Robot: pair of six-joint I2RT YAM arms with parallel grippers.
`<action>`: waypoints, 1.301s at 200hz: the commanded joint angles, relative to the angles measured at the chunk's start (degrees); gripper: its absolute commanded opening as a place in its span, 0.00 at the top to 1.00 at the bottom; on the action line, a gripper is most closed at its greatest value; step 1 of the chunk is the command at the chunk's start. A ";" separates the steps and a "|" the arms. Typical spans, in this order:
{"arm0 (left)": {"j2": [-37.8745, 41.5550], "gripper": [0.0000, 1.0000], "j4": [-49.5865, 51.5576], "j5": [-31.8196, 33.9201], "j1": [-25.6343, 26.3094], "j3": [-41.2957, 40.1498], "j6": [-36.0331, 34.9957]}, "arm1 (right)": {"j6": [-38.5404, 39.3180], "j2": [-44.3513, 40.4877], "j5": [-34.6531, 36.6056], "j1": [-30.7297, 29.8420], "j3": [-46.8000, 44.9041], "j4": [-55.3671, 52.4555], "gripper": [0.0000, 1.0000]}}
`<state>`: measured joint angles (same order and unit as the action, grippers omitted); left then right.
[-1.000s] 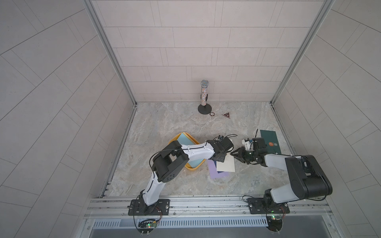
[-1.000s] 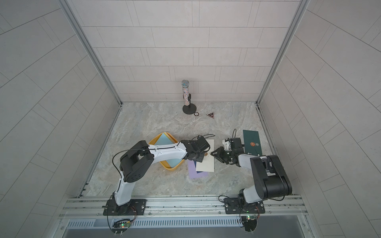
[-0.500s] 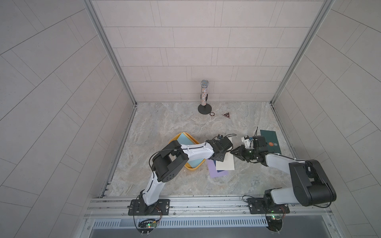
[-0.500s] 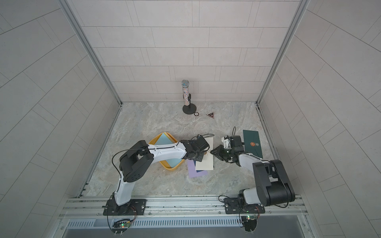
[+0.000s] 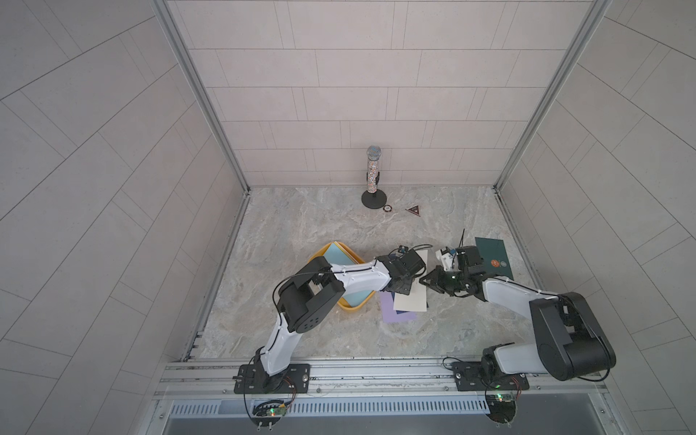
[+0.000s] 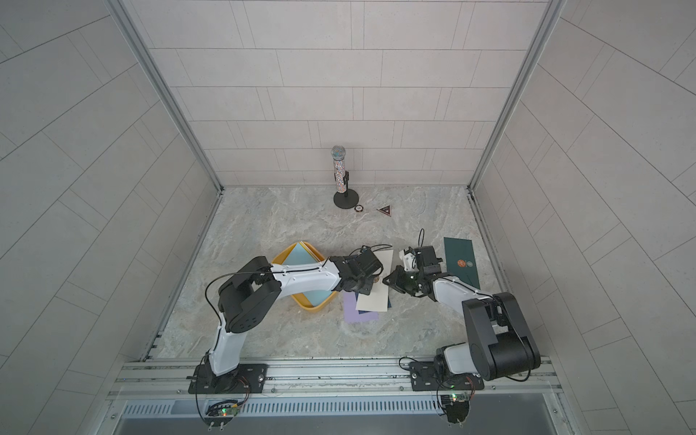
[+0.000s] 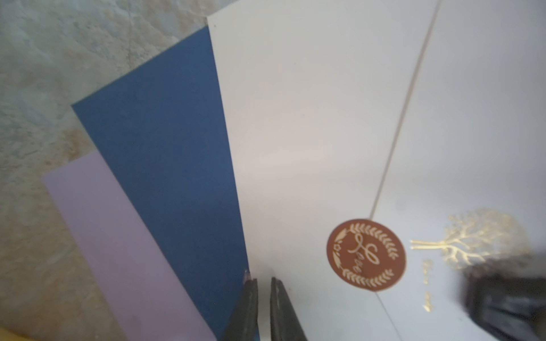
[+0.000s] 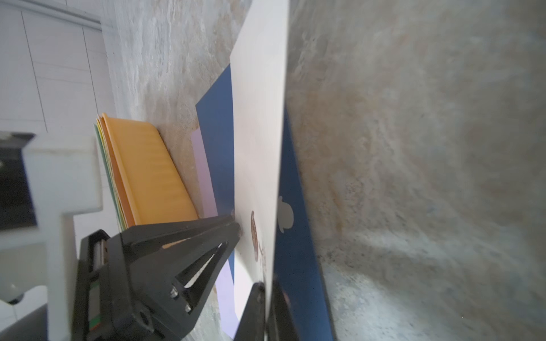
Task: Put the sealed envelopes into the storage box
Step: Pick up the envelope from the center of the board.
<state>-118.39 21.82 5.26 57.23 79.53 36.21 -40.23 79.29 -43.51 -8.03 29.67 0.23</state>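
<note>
The storage box (image 5: 352, 307) sits left of centre on the marbled table (image 5: 301, 226), partly under the left forearm. Both top views show a light blue envelope (image 5: 337, 256) uppermost in it. Only the right wrist view catches the box (image 8: 150, 171) side-on, with the edges of more envelopes, green and yellow, stacked inside. By the rear wall a glittery microphone (image 5: 373, 173) stands on a round base, with a round token (image 5: 388, 208) and a dark triangular piece (image 5: 414, 211) beside it; neither wrist view reaches these.

Just right of the box, the left gripper (image 5: 403, 289) has its jaws drawn almost together, with the tips at the box-side edge of the cream envelope (image 5: 412, 301). The left wrist view shows a thin slit between the fingers (image 7: 248, 298); whether they pinch paper I cannot tell. The cream envelope tops a fanned pile over a dark blue envelope (image 7: 162, 147) and a lilac envelope (image 5: 391, 314). From above the dark blue one is barely a sliver. The left wrist view shows it broadly, along with a brown round seal (image 7: 366, 255) and a gold tree print (image 7: 472, 236). The right wrist view adds a pale sticker (image 8: 285, 215) on the dark blue and shows the right gripper (image 8: 266, 289) closed on the cream envelope's opposite edge.

Farthest right, a dark green envelope (image 5: 491, 256) lies flat by itself, visible only from above.
</note>
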 commanded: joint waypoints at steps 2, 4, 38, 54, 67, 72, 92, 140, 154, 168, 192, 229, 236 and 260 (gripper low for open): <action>-1.15 0.83 1.48 -3.78 0.60 -3.52 -0.01 | 1.68 -1.42 0.44 -0.67 1.94 -2.60 1.00; -0.71 0.83 1.40 -3.72 0.60 -3.64 0.00 | 1.72 -1.77 0.57 -0.67 2.03 -2.71 1.00; 9.20 0.74 1.98 -2.55 0.70 -4.14 -0.49 | 4.04 -9.76 5.08 -0.71 4.39 -8.43 1.00; 14.96 0.67 4.38 -1.47 0.59 -3.66 -1.07 | 5.92 -12.91 6.77 -0.75 8.55 -13.69 1.00; 20.48 0.60 6.96 -0.02 0.62 -4.18 -1.38 | 7.63 -14.31 7.65 -1.32 11.52 -17.12 1.00; 22.75 0.58 8.05 0.77 0.56 -4.74 -1.62 | 8.30 -14.65 8.05 -1.76 12.92 -18.43 1.00; 32.68 0.45 12.07 6.80 0.45 -9.10 -1.32 | 11.51 -14.47 10.39 -4.85 19.61 -24.52 1.00; 55.55 0.21 26.87 21.33 -2.99 -17.67 -5.51 | 22.68 -0.63 17.56 -21.35 43.48 -42.19 1.00; 60.93 0.19 31.52 24.05 -4.49 -18.38 -6.50 | 24.51 5.01 17.23 -24.91 50.34 -45.54 1.00; 65.59 0.18 34.64 26.10 -5.61 -19.74 -7.25 | 26.63 11.33 18.03 -28.09 57.28 -49.57 1.00; 71.93 0.18 37.54 27.47 -5.66 -22.60 -5.75 | 32.12 23.39 17.51 -31.59 71.50 -58.44 1.00; 76.09 0.17 34.79 26.98 -5.46 -24.28 -6.59 | 36.08 39.27 17.18 -32.72 90.99 -72.16 1.00; 75.58 0.18 35.22 27.08 -5.46 -24.04 -6.44 | 36.18 41.11 17.33 -32.99 93.07 -73.02 1.00; 74.47 0.18 35.37 26.40 -5.46 -23.89 -6.49 | 36.48 45.40 17.97 -33.28 96.65 -74.96 1.00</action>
<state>-42.85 56.12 30.87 51.77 56.12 30.35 -6.17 122.72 -26.70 -40.73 123.02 -66.48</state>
